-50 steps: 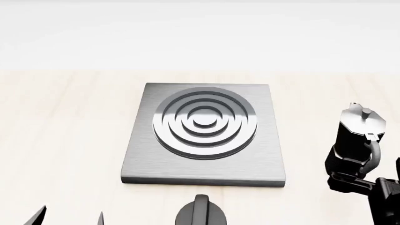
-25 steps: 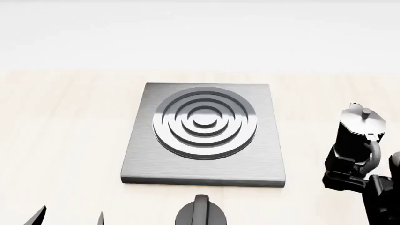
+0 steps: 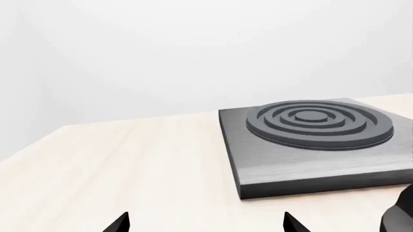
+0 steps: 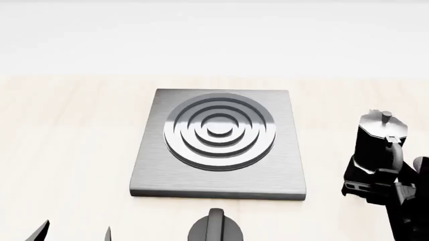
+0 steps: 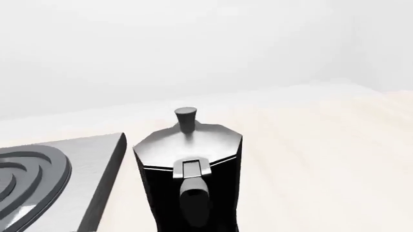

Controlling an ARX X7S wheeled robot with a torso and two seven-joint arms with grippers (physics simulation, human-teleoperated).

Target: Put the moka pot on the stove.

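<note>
The moka pot, black with a silver lid and knob, stands upright to the right of the stove, apart from the slab's right edge. My right gripper is at the pot's near side around the handle and is shut on it. In the right wrist view the pot fills the near field with its handle toward the camera, and the stove's corner lies beside it; the fingers are hidden there. My left gripper is open and empty at the table's near left, fingertips wide apart.
A round black dial knob sits just in front of the stove's near edge; it also shows at the edge of the left wrist view. The stove is a raised slab on a light wooden table. A white wall is behind.
My right gripper has moved slightly left toward the stove with the moka pot in it. The pot has straightened from a slight tilt. The left arm has not moved.
</note>
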